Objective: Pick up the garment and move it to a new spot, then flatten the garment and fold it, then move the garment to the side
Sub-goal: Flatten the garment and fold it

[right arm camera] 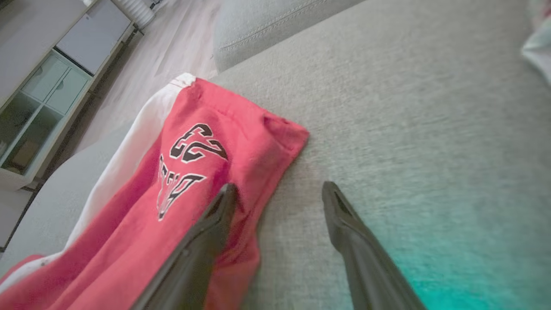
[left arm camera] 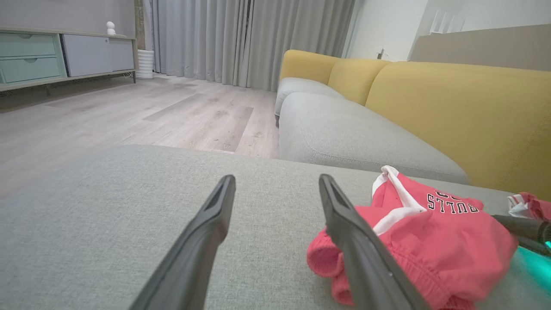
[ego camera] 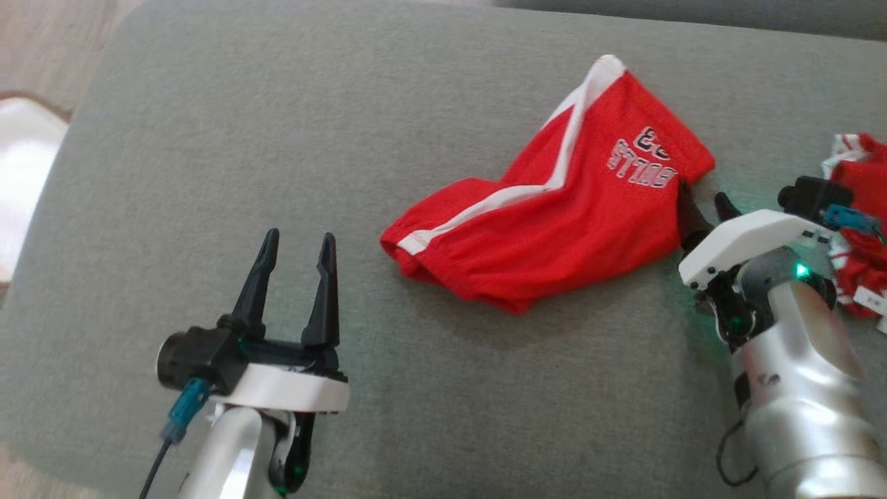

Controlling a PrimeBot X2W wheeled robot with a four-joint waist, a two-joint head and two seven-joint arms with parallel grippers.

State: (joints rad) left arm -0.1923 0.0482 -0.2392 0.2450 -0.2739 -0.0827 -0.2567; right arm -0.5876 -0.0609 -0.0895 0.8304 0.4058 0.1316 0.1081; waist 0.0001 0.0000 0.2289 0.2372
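Right end effector (ego camera: 701, 194) half-hidden, garment (ego camera: 554, 208) bunched

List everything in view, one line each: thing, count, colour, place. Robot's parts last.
red shorts: one, red with a white stripe, crumpled mid-cushion
second garment: one, red and white, at the cushion's right edge
cushion: one, grey, under both garments
sofa: one, grey seat with yellow back, beyond the cushion
floor: pale wood, left of the sofa
curtains: grey, at the far wall
cabinet: one, pale green and grey, far left
left gripper: one, dark fingers, open, over bare cushion left of the shorts
right gripper: one, dark fingers, open, at the shorts' right edge
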